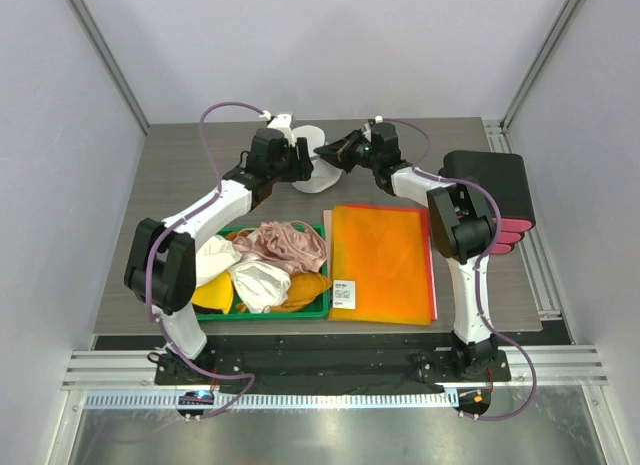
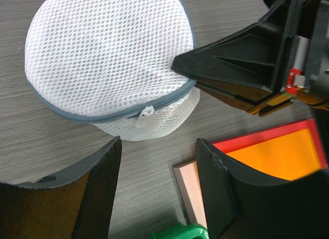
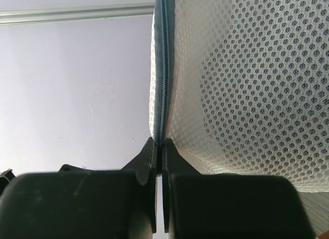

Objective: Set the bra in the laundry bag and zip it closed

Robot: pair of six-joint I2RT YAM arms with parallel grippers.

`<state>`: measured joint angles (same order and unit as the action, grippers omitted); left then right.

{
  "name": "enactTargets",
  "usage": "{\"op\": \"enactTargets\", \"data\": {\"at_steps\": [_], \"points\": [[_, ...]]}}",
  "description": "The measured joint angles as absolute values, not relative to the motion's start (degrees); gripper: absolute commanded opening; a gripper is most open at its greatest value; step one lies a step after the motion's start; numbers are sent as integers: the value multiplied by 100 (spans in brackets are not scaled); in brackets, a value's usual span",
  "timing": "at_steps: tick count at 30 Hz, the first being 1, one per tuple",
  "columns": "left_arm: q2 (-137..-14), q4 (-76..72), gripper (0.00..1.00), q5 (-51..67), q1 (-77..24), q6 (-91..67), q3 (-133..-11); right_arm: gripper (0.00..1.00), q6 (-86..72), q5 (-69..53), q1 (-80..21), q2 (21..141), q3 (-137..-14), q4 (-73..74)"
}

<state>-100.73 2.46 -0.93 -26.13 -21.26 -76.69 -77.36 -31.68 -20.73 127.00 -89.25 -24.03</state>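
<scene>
Table (image 1: 200, 155): grey wood-grain top, both arms reaching to its far edge.

Left arm (image 1: 215, 210): extends from the near left corner, over the green tray (image 1: 318, 307) of pale and pink garments, forearm angled toward the middle of the far edge.

Right arm (image 1: 455, 225): rises from the near right corner, elbow bent beside the black box (image 1: 490, 180) at the right edge, forearm turned left along the far edge.

Orange folder (image 1: 382, 263): lies flat between the tray and the right arm.

Laundry bag (image 2: 108, 59): white mesh dome, middle of the far edge, between the two claws. Grey zipper (image 3: 163, 69) runs round its rim; white pull tab (image 2: 146, 113) faces the left claw.

Left claw (image 2: 158, 141): fingers spread apart, holding nothing, just short of the bag on its near side.

Right claw (image 3: 159, 144): fingers pinched together on the bag's zippered rim.

Bra: cannot be made out in any view; the mesh does not show whether it lies inside.
</scene>
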Motion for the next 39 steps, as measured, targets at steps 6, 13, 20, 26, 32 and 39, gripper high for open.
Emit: {"op": "enactTargets", "data": {"at_steps": [6,13,20,26,32,39], "points": [[-10433,471,54,-183,-2613,-1931,-7979,1,-7822,-3170,-2147,12700,-8923,-2480],[-10440,521,61,-156,-2613,-1927,-7979,1,-7826,-3173,-2180,12700,-8923,-2517],[-10440,521,60,-139,-2613,-1925,-7979,1,-7826,-3173,-2180,12700,-8923,-2521],[-10442,604,51,-222,-2613,-1905,-8071,1,-7826,-3173,-2209,12700,-8923,-2523],[-10521,652,45,-469,-2613,-1833,-8333,1,-7828,-3173,-2220,12658,-8901,-2523],[-10626,746,31,-580,-2613,-1706,-8464,1,-7846,-3173,-2248,12591,-8901,-2543]]}}
